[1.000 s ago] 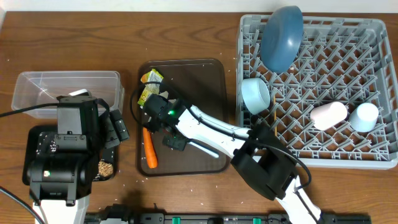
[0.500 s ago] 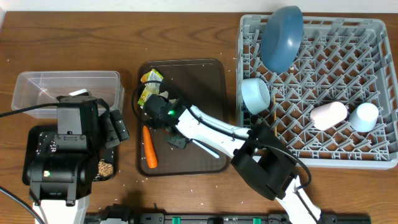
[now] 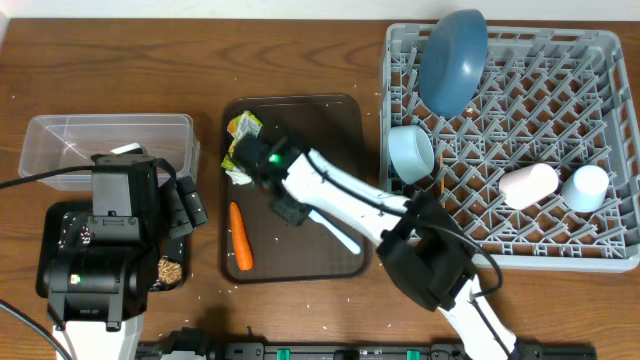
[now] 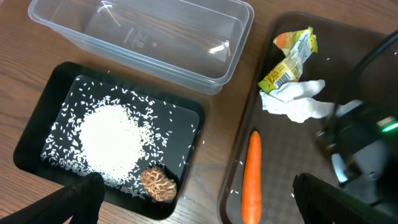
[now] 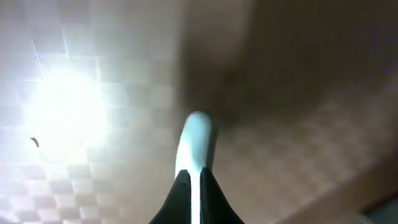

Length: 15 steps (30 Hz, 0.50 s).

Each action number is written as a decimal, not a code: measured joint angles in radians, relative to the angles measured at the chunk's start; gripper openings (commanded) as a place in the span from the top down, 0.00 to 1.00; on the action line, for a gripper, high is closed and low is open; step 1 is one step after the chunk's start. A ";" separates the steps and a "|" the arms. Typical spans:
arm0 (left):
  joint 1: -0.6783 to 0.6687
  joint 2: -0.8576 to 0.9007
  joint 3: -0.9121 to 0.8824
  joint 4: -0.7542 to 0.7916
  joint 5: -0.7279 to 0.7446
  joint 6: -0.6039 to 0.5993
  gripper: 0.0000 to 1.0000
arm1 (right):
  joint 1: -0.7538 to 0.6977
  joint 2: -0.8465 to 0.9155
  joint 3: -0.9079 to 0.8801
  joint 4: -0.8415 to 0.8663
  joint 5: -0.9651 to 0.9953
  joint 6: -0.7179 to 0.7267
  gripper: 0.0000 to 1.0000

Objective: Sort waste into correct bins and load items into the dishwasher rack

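Note:
My right gripper is over the dark brown serving tray, shut on the light blue utensil; in the right wrist view the utensil sticks out between the shut fingers. The orange carrot, white tissue and yellow-green wrapper lie on that tray. My left gripper is open and empty above the black tray, which holds rice and a brown crumb lump. The clear box is empty.
The grey rack at the right holds the dark blue plate, light blue bowl, pink cup and light blue cup. My left arm's body covers most of the black tray in the overhead view.
My right gripper has shifted a little up and to the right on the brown tray with the utensil in it, uncovering the tissue. The left arm has not moved.

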 measured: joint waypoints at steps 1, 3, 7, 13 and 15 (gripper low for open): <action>0.000 0.000 0.000 0.000 0.000 0.000 0.02 | -0.009 0.000 0.025 -0.014 -0.007 0.008 0.99; 0.000 0.000 0.000 0.000 0.000 0.000 0.02 | -0.027 0.000 0.063 -0.032 -0.024 0.023 0.99; 0.000 0.000 0.000 0.000 0.000 0.000 0.02 | -0.059 0.000 0.087 -0.042 -0.056 0.039 0.99; 0.000 0.000 0.000 0.000 0.000 0.000 0.02 | -0.073 0.000 0.058 -0.042 -0.079 0.052 0.43; 0.000 0.000 0.000 0.000 0.000 0.000 0.02 | -0.077 0.000 0.042 -0.042 -0.095 0.060 0.43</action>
